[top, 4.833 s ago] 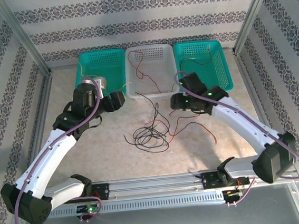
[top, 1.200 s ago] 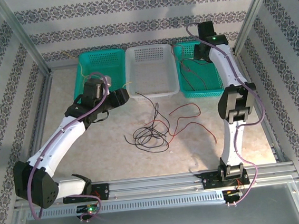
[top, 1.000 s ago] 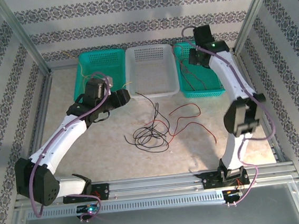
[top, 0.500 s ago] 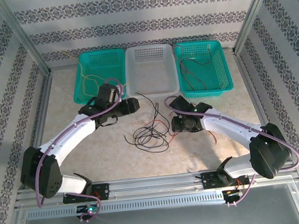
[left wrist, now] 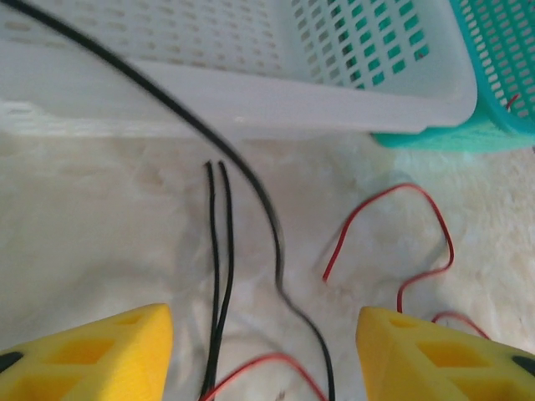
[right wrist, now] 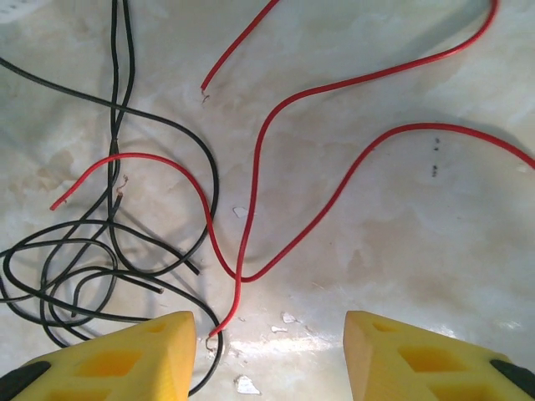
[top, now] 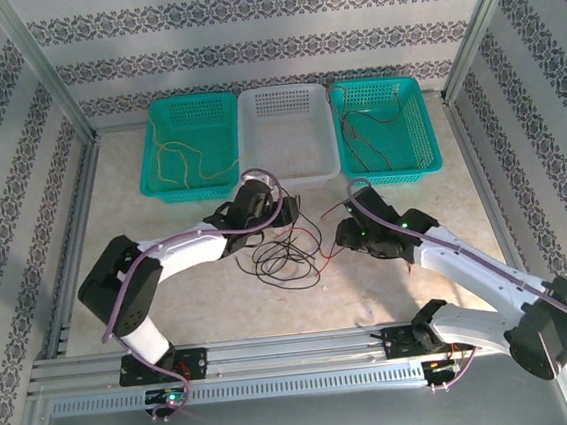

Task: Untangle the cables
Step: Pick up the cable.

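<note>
Black cables (top: 278,258) lie in a loose tangle mid-table, with red cables (top: 335,249) crossing their right side. My left gripper (top: 287,213) hovers open over the tangle's far end. In the left wrist view, two black cables (left wrist: 219,251) and a red cable (left wrist: 422,200) lie on the table ahead of that gripper (left wrist: 266,359). My right gripper (top: 339,235) hangs open just right of the tangle. The right wrist view has red cables (right wrist: 251,192) and the black tangle (right wrist: 75,267) on the table ahead of this gripper (right wrist: 267,359), with nothing held.
Three baskets stand along the far edge. The left teal basket (top: 157,149) holds yellow cables, the white basket (top: 290,177) sits in the middle, and the right teal basket (top: 429,133) holds red and black cables. Metal frame posts border the table.
The left arm swung from beside the left teal basket down to the tangle. The right arm came from over the right teal basket to the table's middle.
</note>
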